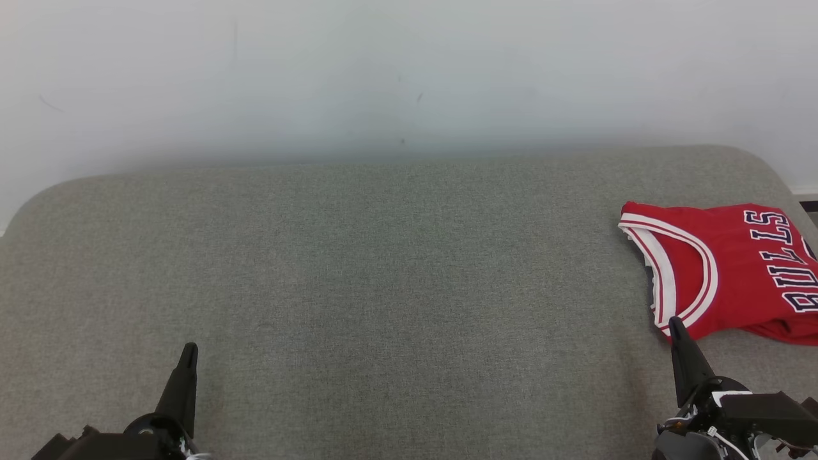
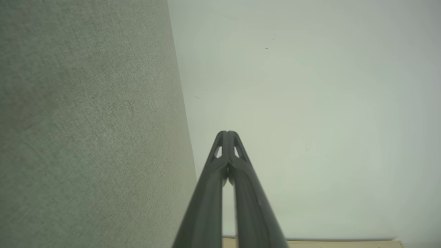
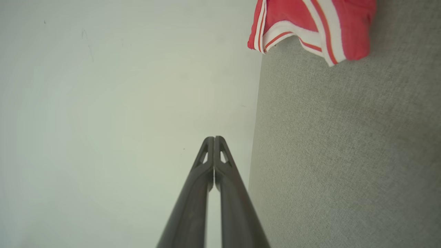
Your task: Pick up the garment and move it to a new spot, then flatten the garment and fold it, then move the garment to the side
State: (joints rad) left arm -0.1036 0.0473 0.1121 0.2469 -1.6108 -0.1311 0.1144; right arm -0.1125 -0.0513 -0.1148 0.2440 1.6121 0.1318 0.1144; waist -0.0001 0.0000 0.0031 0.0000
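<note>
The garment (image 1: 735, 268) is a red sleeveless jersey with white trim and dark "BULLS" lettering, folded and lying flat at the right edge of the grey table (image 1: 383, 287). Its trimmed corner also shows in the right wrist view as garment (image 3: 310, 24). My right gripper (image 1: 676, 324) is shut and empty, its tip just in front of the jersey's near left corner. At the lower left, far from the jersey, my left gripper (image 1: 189, 348) is shut with nothing in it. The wrist views show each pair of tips pressed together: left gripper (image 2: 227, 132), right gripper (image 3: 214, 138).
The grey fabric-covered table has rounded far corners and stands against a pale wall (image 1: 409, 76). A wide stretch of bare grey cloth lies between the two grippers. A strip of floor (image 1: 808, 206) shows past the table's right far corner.
</note>
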